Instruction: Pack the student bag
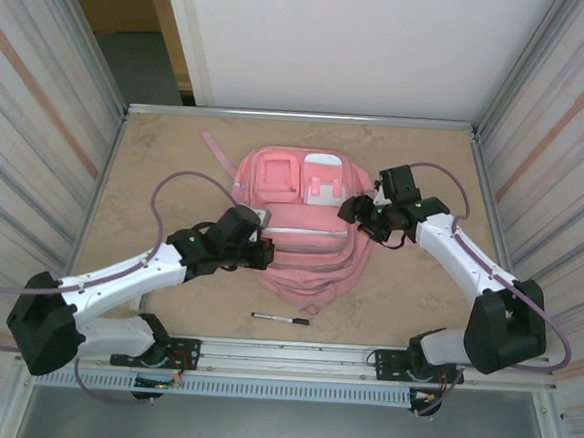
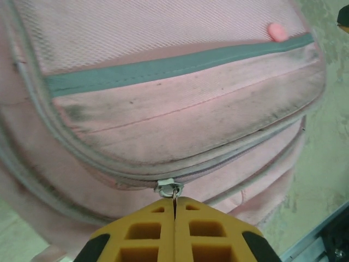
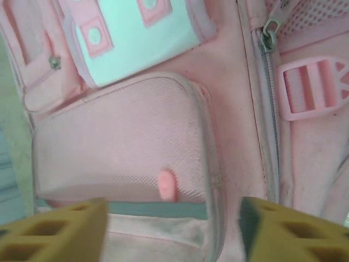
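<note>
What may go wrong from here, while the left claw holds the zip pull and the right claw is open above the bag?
The left claw pinches only the small zip pull; it may slip out when pulled.
The right claw is open and holds nothing, so the soft student bag may slide with the zip instead of opening.
The pen lies close to the bag's bottom; a sliding bag might push it.

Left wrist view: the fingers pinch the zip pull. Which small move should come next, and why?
Probably the left gripper should draw the zip pull along its track: this zip looks closed, the pen lies outside the student bag, and the right gripper stands open.
</note>
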`<state>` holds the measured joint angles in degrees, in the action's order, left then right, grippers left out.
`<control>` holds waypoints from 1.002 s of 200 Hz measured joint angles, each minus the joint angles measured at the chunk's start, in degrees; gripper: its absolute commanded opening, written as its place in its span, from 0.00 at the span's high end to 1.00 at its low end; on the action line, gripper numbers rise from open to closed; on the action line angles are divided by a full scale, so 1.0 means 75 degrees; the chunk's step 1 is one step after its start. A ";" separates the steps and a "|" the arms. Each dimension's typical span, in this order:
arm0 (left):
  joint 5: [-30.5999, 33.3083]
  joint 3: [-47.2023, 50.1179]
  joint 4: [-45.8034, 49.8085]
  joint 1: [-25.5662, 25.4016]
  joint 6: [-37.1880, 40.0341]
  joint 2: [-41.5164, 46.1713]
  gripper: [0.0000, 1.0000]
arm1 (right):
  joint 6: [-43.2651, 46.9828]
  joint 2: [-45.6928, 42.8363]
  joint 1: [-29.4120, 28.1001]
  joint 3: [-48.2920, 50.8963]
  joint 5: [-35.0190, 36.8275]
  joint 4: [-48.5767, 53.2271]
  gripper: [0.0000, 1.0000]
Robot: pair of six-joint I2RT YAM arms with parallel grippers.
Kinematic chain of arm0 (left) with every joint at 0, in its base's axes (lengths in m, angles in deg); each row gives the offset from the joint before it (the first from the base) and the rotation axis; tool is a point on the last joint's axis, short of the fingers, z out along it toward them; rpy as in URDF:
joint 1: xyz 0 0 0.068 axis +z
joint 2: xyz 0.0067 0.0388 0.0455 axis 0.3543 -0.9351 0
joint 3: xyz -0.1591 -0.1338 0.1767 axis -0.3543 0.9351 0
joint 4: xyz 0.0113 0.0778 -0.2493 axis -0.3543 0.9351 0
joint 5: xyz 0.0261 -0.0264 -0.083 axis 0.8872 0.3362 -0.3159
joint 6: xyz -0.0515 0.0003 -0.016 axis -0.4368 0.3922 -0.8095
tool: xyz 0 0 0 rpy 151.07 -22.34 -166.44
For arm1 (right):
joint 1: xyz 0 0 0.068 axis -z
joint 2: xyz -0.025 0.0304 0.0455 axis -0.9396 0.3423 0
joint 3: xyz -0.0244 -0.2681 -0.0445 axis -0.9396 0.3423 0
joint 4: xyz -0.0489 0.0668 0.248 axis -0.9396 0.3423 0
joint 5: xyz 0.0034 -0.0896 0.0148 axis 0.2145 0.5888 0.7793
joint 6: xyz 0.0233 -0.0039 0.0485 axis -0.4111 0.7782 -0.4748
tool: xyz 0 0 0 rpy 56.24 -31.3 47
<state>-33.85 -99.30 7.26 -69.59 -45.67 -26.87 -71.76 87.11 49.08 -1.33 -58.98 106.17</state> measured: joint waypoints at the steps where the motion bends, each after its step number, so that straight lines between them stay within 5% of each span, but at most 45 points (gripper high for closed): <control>1: 0.0000 -0.0009 0.0000 -0.0009 -0.0009 -0.0015 1.00 | 0.0009 -0.0023 -0.0003 0.0000 -0.0003 0.0012 0.22; 27: -0.0108 -0.0073 -0.0198 -0.0201 -0.0251 -0.0554 1.00 | -0.1000 -0.0522 -0.0291 0.0096 0.0099 0.0408 0.20; 66: -0.0312 -0.0367 -0.0469 -0.0527 -0.0408 -0.1370 1.00 | -0.3025 -0.1081 -0.2090 0.0868 0.0816 0.0574 0.25; 88: -0.0475 -0.0632 -0.0697 -0.0740 -0.0414 -0.1510 1.00 | -0.3672 -0.0860 -0.2366 0.0901 0.1110 0.0507 0.28; 105: -0.0673 -0.0699 -0.1067 -0.0836 -0.0420 -0.1513 1.00 | -0.3867 -0.0495 -0.2398 0.0807 0.1288 0.0466 0.41; 125: -0.0860 -0.0699 -0.1271 -0.0842 -0.0466 -0.1507 1.00 | -0.3955 -0.0085 -0.2445 0.0635 0.1469 0.0353 0.74; 152: -0.0836 -0.0650 -0.1215 -0.0799 -0.0437 -0.1346 1.00 | -0.4004 -0.0026 -0.2468 0.0615 0.1591 0.0140 0.97; 200: -0.0874 -0.0294 -0.0962 0.0469 0.0137 -0.0731 1.00 | -0.3547 -0.0356 -0.2442 0.0615 0.1888 0.0358 1.00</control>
<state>-40.41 -101.51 0.05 -66.07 -44.64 -32.36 -98.36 84.45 30.76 3.28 -44.82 108.86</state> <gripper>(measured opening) 0.048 0.056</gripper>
